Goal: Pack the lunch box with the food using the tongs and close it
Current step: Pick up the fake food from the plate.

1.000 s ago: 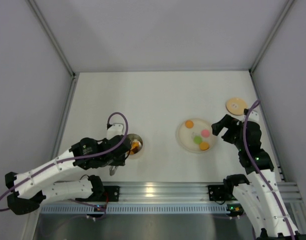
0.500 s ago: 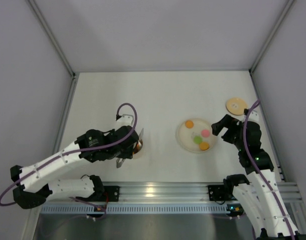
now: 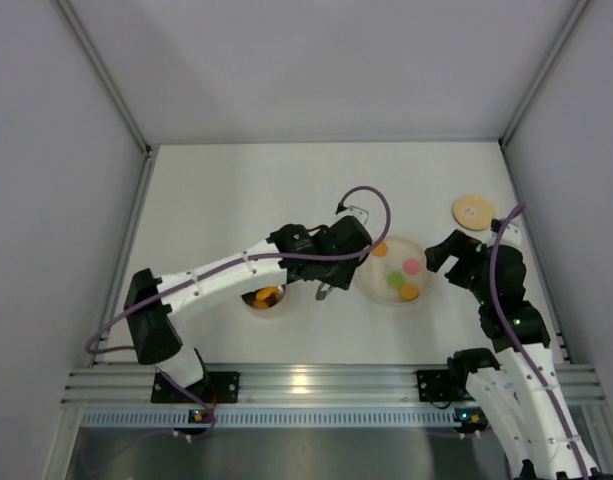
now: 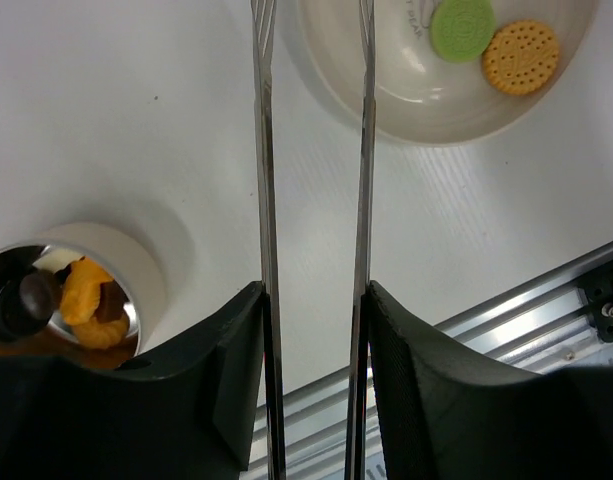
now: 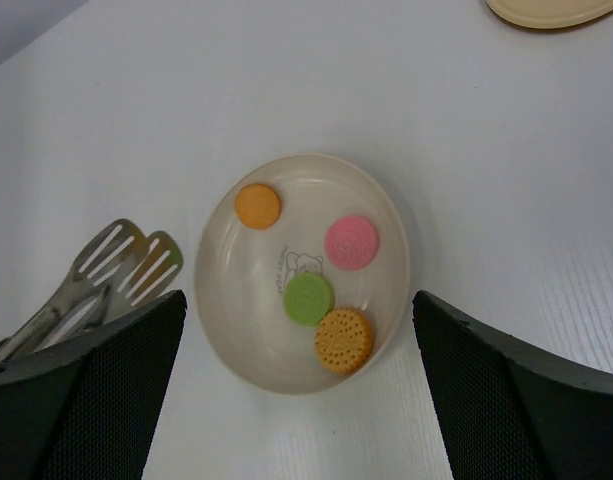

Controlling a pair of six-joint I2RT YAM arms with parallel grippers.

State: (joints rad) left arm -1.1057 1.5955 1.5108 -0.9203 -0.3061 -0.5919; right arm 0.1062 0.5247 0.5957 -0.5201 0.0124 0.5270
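1. left fingers (image 4: 216,380) clamped on tongs (image 4: 266,200), tips at plate (image 5: 376,200) rim.
2. right fingers (image 5: 86,400) apart above plate.
3. lunch box (image 4: 136,285) open on worktop (image 3: 236,190), left of plate; lid (image 3: 473,211) well apart.
4. plate's bear print (image 5: 304,263): writing illegible.

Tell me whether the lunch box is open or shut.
Open: the lunch box stands uncovered with food visible inside; its wooden lid lies far off to the right.

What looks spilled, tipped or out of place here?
Nothing stands out. The pot stands upright, food lies only in it and in the plate, none on the table. The lid lies flat at the far right, apart from the pot. The tongs sit straight in the left tool.
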